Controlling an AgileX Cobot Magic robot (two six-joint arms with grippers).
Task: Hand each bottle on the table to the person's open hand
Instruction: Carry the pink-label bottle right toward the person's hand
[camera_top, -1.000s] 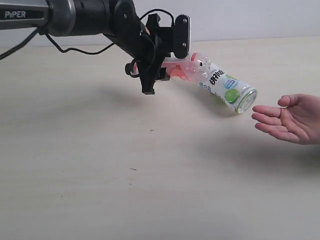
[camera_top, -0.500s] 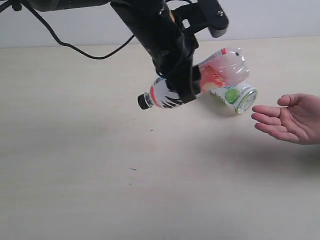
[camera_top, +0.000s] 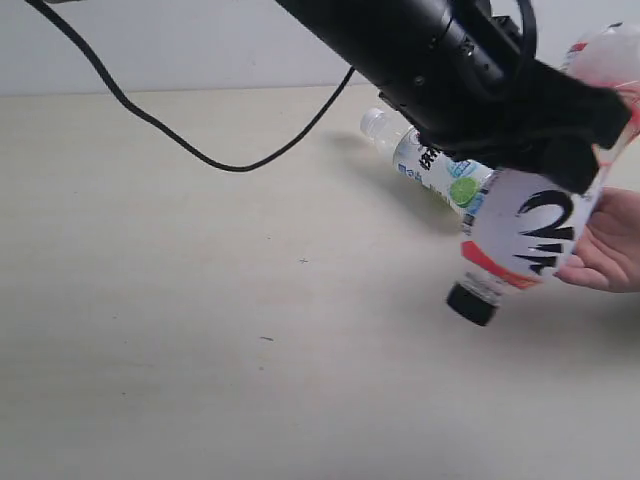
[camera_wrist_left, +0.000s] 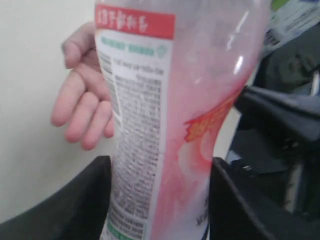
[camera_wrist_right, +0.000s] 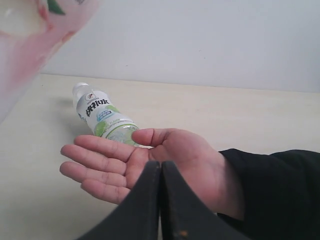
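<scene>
At the open hand (camera_top: 612, 250), left claw (camera_wrist_left: 157, 200) clamping pink bottle (camera_wrist_left: 165, 100), lime bottle (camera_top: 440, 172) lying behind, right claw (camera_wrist_right: 161, 200) pinched closed

Pink bottle (camera_wrist_left: 165, 125): glossy clear plastic, smooth printed label. Table (camera_top: 200, 350): matt, faint wood grain.

Black-capped bottle (camera_top: 525, 240) is pink, white-capped bottle (camera_top: 415, 158) lime-labelled, table (camera_top: 200, 350) beige.

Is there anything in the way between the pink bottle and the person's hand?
No, nothing visible is in the way. The left gripper holds the pink bottle in the air right next to the open hand. The green-lime bottle lies on the table off to the side, not between them.
</scene>
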